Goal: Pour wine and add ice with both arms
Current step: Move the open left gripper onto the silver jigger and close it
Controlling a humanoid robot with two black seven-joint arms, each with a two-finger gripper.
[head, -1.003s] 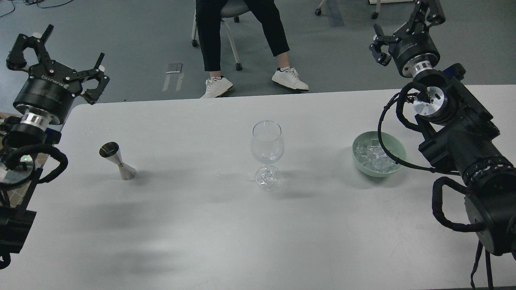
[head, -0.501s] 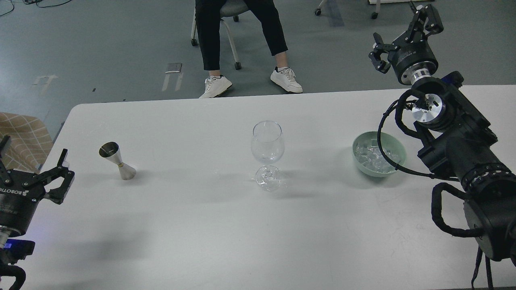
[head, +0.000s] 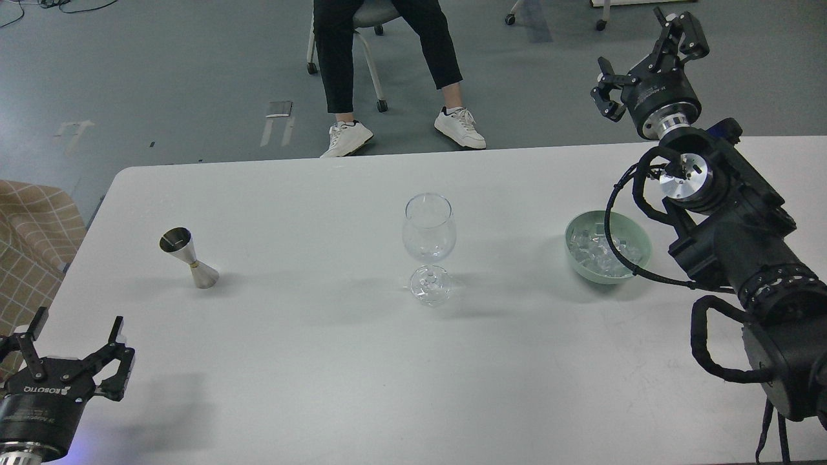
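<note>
Beyond the white table (head: 362,361) lies a grey-green floor (head: 194,71), scuffed and marked with short pale tape strips (head: 274,129). A person in black trousers and white sneakers (head: 349,137) sits on a wheeled chair (head: 371,39). A tan checked cloth (head: 32,239) shows at the left edge. Light is even and soft.

One table (head: 336,361), white. One wine glass (head: 429,245) — clear, upright. One metal jigger (head: 187,257). One pale green bowl (head: 636,255), holding the ice (head: 597,250): many clear cubes, too heaped to count. Two black arms, each ending in one pincer — left pincer (head: 68,352), right pincer (head: 646,55). One seated person (head: 387,51), two white shoes (head: 349,137).
</note>
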